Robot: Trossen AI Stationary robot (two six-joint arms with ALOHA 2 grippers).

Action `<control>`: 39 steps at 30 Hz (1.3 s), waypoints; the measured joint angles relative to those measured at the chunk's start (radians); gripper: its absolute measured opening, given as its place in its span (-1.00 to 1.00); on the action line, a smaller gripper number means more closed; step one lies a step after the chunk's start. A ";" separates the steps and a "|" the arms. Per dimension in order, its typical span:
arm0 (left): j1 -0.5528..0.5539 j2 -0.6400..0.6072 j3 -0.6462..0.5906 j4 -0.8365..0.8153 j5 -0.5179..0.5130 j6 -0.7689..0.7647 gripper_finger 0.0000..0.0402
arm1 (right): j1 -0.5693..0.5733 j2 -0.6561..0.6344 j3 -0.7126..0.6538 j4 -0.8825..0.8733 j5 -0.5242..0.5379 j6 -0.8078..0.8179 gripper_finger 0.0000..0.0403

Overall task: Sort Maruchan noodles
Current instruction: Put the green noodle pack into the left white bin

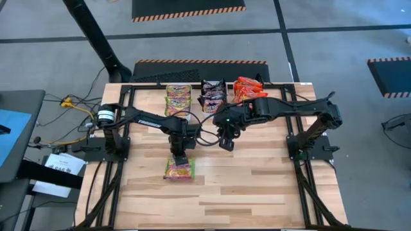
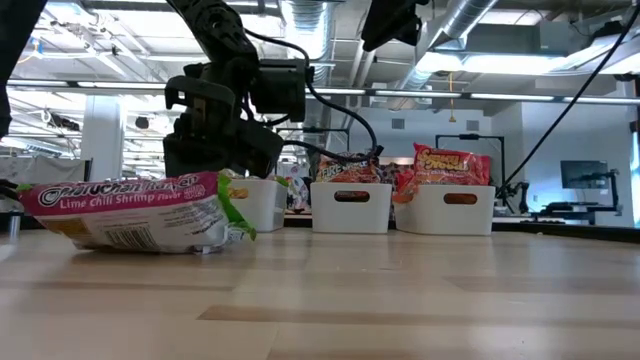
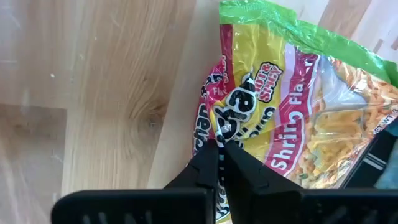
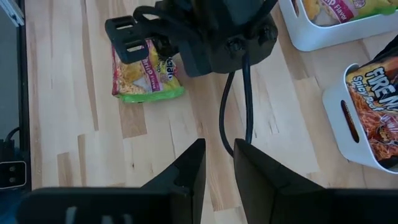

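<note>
A green-yellow Maruchan noodle packet (image 1: pixel 179 169) lies flat on the wooden table, near its middle; it also shows in the low view (image 2: pixel 130 212). My left gripper (image 1: pixel 178 156) stands over the packet's far edge, shut on its wrapper. My right gripper (image 4: pixel 219 163) hangs higher, to the right of the left one (image 1: pixel 226 142), open with nothing between its fingers. More noodle packets sit in three white bins at the far edge: green-yellow ones (image 1: pixel 178 96), dark ones (image 1: pixel 213 95) and red-orange ones (image 1: pixel 247 88). My left gripper pinches a puckered bit of the packet's top wrapper (image 3: pixel 216 132) between its two fingertips (image 3: pixel 205 167), by the pink lettering near one long edge. The fingers slant down from above and from the table's far side. The packet rests on the table.
The three white bins (image 2: pixel 350 206) stand in a row along the far edge, inside a black frame (image 1: pixel 128 96). Cables (image 4: pixel 247 93) hang from the left arm between the two grippers. Bare wood (image 1: pixel 257 192) stretches toward the near edge.
</note>
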 joint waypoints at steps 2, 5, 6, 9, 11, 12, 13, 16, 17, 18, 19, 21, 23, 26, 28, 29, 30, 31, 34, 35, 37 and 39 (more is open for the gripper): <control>0.000 -0.005 0.000 -0.001 -0.006 0.000 -1.00 | 0.000 0.000 0.000 0.000 0.000 0.000 -0.46; 0.000 -0.027 0.018 -0.034 -0.029 0.001 -1.00 | 0.000 0.000 0.000 -0.001 0.000 0.000 -0.46; 0.000 -0.036 0.027 -0.043 -0.036 0.001 -1.00 | 0.000 0.000 0.000 0.000 0.000 0.002 -0.46; 0.000 -0.068 0.049 -0.073 -0.067 0.014 -1.00 | -0.002 0.000 0.000 0.002 0.000 0.023 -0.50; 0.000 -0.092 0.060 -0.077 -0.091 0.014 -1.00 | -0.006 -0.006 0.000 -0.002 0.001 0.024 -0.53; 0.000 -0.105 0.065 -0.079 -0.104 0.008 -1.00 | -0.008 -0.011 0.000 -0.002 0.001 0.024 -0.55; 0.000 -0.118 0.069 -0.079 -0.115 0.007 -1.00 | -0.009 -0.014 0.000 0.001 0.001 0.024 -0.56; 0.003 -0.154 0.079 -0.082 -0.132 0.004 -1.00 | -0.016 -0.025 0.000 -0.001 0.001 0.023 -0.61; 0.004 -0.164 0.079 -0.081 -0.139 0.000 -1.00 | -0.016 -0.026 0.000 0.004 0.001 0.023 -0.62; 0.005 -0.172 0.079 -0.082 -0.152 -0.002 -1.00 | -0.017 -0.027 0.000 0.005 0.002 0.021 -0.63; 0.006 -0.179 0.079 -0.083 -0.172 -0.003 -1.00 | -0.022 -0.027 0.001 0.004 0.002 0.019 -0.63; 0.011 -0.192 0.079 -0.086 -0.214 -0.001 -1.00 | -0.025 -0.026 0.001 0.001 0.002 0.018 -0.63; 0.022 -0.196 0.079 -0.089 -0.225 0.001 -1.00 | -0.028 -0.026 0.000 -0.003 0.002 0.016 -0.63; 0.042 -0.195 0.079 -0.090 -0.237 0.011 -1.00 | -0.035 -0.026 0.000 -0.006 0.002 0.015 -0.63; 0.054 -0.195 0.079 -0.090 -0.262 0.024 -1.00 | -0.040 -0.026 0.000 -0.007 0.002 0.015 -0.63; 0.062 -0.195 0.079 -0.090 -0.272 0.025 -1.00 | -0.043 -0.026 0.000 -0.007 0.002 0.015 -0.63; 0.070 -0.195 0.079 -0.090 -0.273 0.025 -1.00 | -0.045 -0.026 0.000 -0.009 0.002 0.014 -0.63; 0.079 -0.195 0.079 -0.090 -0.271 0.027 -1.00 | -0.048 -0.029 0.000 -0.013 0.001 0.012 -0.63; 0.095 -0.203 0.079 -0.089 -0.274 0.051 -1.00 | -0.055 -0.040 0.000 -0.027 0.001 -0.008 -0.63; 0.100 -0.207 0.080 -0.089 -0.276 0.053 -1.00 | -0.056 -0.041 0.001 -0.025 0.001 -0.009 -0.63; 0.109 -0.223 0.080 -0.092 -0.277 0.054 -1.00 | -0.062 -0.040 0.000 -0.030 0.001 -0.011 -0.63; 0.118 -0.246 0.080 -0.089 -0.288 0.054 -1.00 | -0.067 -0.045 0.000 -0.029 0.001 -0.014 -0.63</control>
